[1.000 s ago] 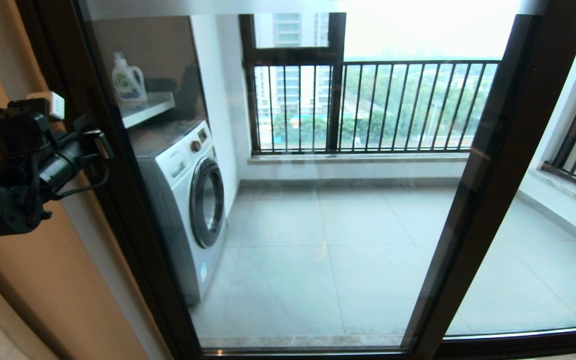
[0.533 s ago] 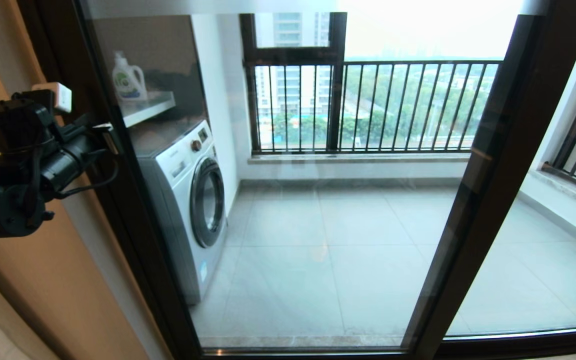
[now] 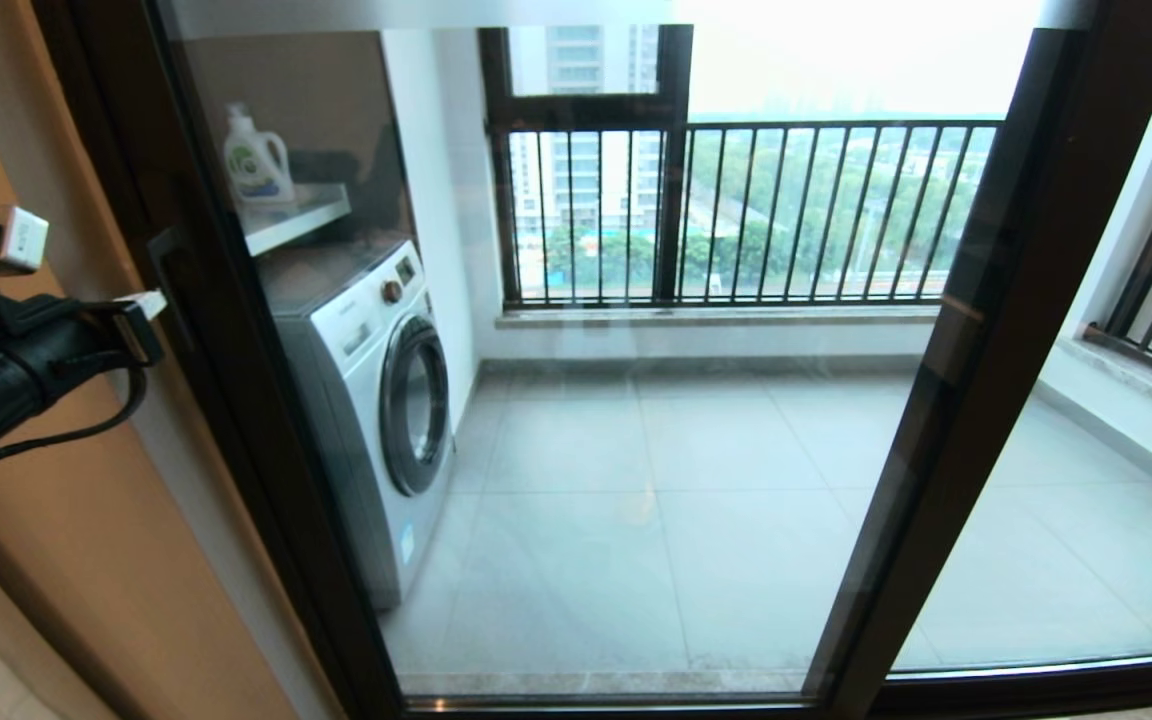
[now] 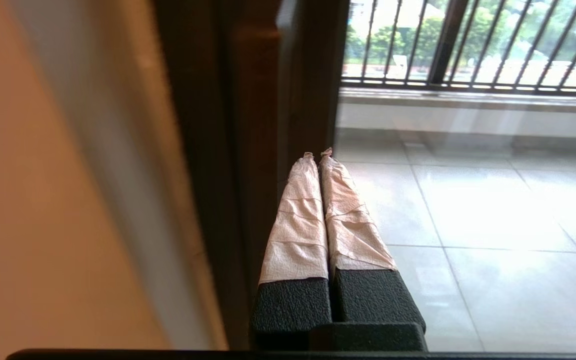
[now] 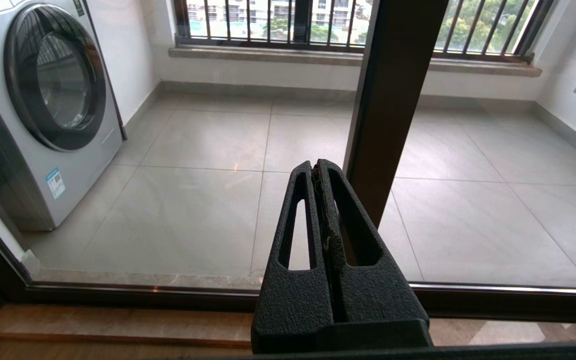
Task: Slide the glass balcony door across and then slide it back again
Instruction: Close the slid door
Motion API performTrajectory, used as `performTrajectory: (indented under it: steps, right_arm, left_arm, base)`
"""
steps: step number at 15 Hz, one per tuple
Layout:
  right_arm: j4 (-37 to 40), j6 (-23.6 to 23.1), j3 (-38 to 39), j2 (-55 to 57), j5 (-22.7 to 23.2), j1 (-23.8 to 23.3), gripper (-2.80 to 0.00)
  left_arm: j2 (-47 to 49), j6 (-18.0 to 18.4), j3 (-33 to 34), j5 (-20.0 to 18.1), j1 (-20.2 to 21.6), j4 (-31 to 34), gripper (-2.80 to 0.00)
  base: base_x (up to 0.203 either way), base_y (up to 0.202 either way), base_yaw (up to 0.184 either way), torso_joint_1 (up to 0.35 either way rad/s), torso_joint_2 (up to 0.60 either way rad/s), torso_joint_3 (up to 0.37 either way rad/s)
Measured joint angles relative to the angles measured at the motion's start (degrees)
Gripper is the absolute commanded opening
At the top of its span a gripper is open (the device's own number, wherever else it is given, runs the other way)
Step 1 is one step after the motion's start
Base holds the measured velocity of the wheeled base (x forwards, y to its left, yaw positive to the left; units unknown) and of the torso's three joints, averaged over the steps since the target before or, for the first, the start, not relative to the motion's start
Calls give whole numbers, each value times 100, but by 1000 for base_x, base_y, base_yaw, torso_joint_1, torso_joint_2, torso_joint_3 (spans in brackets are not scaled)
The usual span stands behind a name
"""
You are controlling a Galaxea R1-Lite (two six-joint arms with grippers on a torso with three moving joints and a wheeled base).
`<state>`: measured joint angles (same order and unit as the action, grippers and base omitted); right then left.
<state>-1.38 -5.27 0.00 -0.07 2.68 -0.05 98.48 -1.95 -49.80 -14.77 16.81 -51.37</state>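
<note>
door (image 3: pixel 636 400) of glass fills the middle, its dark handle (image 3: pixel 168 275) on the left edge. left gripper (image 4: pixel 318 156) sits near that edge, fingers pressed together on nothing. right gripper (image 5: pixel 316 170) is squeezed tight too, low down.

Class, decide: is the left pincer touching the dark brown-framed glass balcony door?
Apart. In the head view, the left pincer's tip just overlaps the edge of the dark brown-framed glass balcony door.
</note>
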Motion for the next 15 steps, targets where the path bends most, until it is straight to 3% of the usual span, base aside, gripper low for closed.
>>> performTrajectory:
  steps: [4,10,15]
  right_arm:
    - [0,4,0,0,-1,2,-280]
    - [1,-4,0,0,1,0,-280]
    - [0,0,0,0,1,-2,-280]
  left_arm:
    - [85,7,83,-159,370,-46,-280]
    - [878,38,-86,-162,400,-1008,-280]
    - [1589,234,-692,-132,393,-1056,-280]
  base:
    - [0,0,0,0,0,0]
    - [0,0,0,0,0,0]
    - [0,0,0,0,0,0]
